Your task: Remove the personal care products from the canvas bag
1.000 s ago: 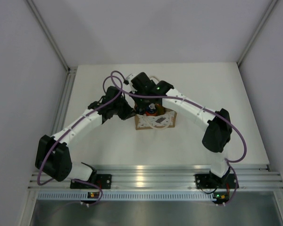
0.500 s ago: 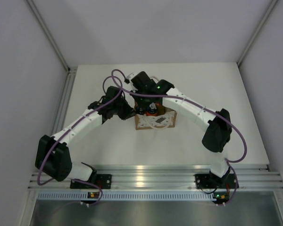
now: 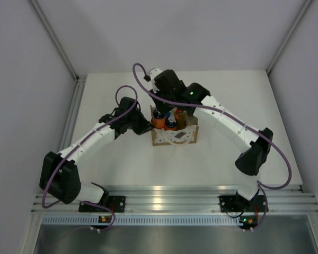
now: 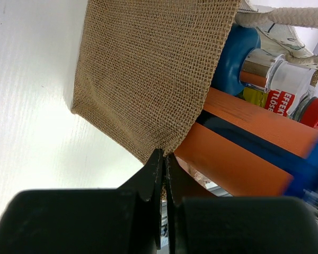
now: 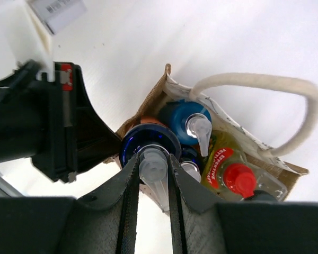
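Bearing a red "EFFE" label (image 4: 278,99), yellow bottle (image 5: 216,159) sits in canvas bag (image 4: 148,69).

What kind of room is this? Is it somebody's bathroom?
Not a bathroom; most likely a robot lab's test booth. A left arm and right arm are bolted to a metal rail beside a white table, plain grey walls close it in, and a canvas bag of bottles sits between them.

The bag (image 3: 175,136) stands mid-surface (image 3: 238,100) with bottles (image 3: 174,119) inside. The left gripper (image 4: 163,159) is at its left wall, fingers (image 4: 151,174) pinching the edge. The right gripper (image 5: 152,165) is above the bag's left end, fingers (image 5: 128,196) clamped on a pump bottle (image 5: 148,144); a second pump bottle (image 5: 186,120) stands just beside it.
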{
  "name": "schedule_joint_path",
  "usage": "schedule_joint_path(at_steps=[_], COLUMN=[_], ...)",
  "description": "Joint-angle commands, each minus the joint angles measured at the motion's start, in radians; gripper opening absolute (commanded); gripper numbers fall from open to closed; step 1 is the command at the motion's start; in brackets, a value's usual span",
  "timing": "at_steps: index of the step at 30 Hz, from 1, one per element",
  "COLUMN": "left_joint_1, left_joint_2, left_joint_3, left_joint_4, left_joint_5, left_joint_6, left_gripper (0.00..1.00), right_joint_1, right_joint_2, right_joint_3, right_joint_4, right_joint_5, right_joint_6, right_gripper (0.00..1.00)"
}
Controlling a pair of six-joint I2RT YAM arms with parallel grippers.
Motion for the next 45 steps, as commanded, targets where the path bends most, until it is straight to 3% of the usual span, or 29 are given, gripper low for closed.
schedule_joint_path(at_steps=[1,23,35,45], left_joint_1=[-0.004,-0.005,-0.004,-0.005], left_joint_2=[0.01,0.003,-0.008,-0.01], left_joint_3=[-0.026,-0.029,-0.032,-0.028], left_joint_4=[0.007,0.007,0.007,0.007], left_joint_5=[-0.029,-0.034,-0.038,-0.032], left_joint_6=[-0.009,-0.009,-0.006,0.0], left_gripper=[0.0,0.0,0.0,0.0], right_joint_1=[0.003,-0.063,-0.335,-0.501], right_joint_2=[-0.133,-0.331,-0.486,-0.584], right_joint_3=[0.122,0.19,-0.03,-0.338], right_joint_4=[0.027,-0.03,-0.009,0.201], right_joint_5=[0.007,0.209,0.254,0.231], right_joint_6=[0.016,0.011,0.051,0.026], right_gripper=[0.0,0.0,0.0,0.0])
